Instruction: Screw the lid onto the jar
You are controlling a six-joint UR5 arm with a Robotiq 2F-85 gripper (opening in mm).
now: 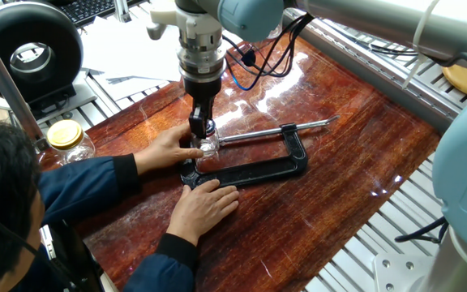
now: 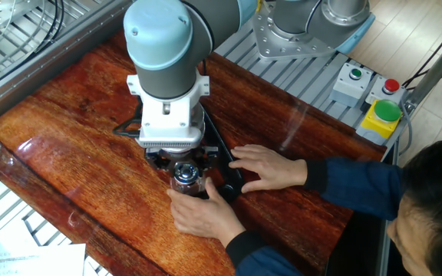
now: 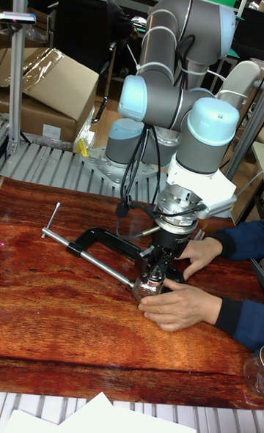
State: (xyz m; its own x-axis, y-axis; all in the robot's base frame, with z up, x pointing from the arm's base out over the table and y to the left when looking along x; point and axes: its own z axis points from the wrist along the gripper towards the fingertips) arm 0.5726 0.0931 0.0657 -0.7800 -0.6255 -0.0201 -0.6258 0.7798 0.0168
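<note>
Two fingers (image 1: pixel 200 126) clenched on lid (image 1: pixel 205 130) — atop jar (image 1: pixel 208 145), hand-steadied.

Small clear jar (image 1: pixel 208 147) — upright on the wooden table (image 1: pixel 339 170); silvery lid (image 1: pixel 206 130) at its mouth

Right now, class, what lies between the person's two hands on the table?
The small clear jar sits between them, at the black C-clamp, with the tool down on its top. The one fixed view shows this best.
</note>
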